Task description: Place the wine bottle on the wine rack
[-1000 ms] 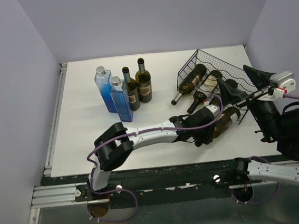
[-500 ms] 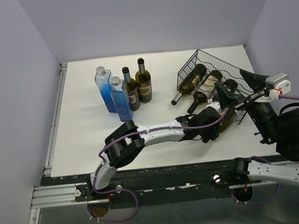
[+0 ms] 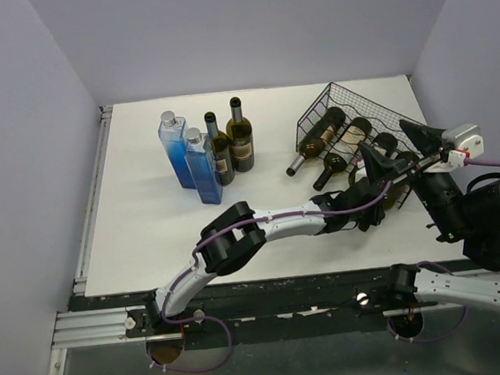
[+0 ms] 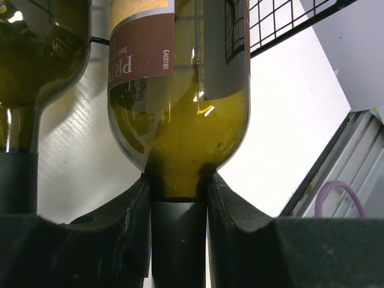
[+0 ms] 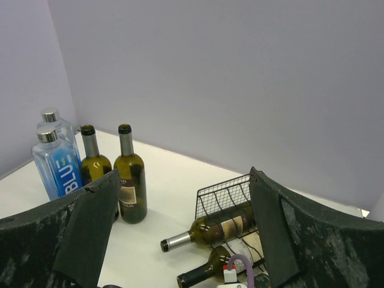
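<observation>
Wine rack [image 3: 359, 106] sits at the table's [image 3: 147, 224] far right corner, tilted up on its right side. Two arms are in view. The left arm [image 3: 271, 225] stretches across the table to the rack's near end, and the right arm [image 3: 483, 218] stands by the right edge. Three wine bottles [image 3: 326, 132] lie in the rack, necks pointing left. A fourth, the wine bottle [image 4: 180, 120], lies just beside them at the rack's near side; whether it rests in a cradle cannot be told. The left fingers [image 4: 120, 234] pinch its neck from both sides. The right fingers [image 5: 84, 234] are spread wide above the rack, holding nothing. Near the far edge stand two dark wine bottles [image 3: 240, 140] and two blue bottles [image 3: 176, 150].
</observation>
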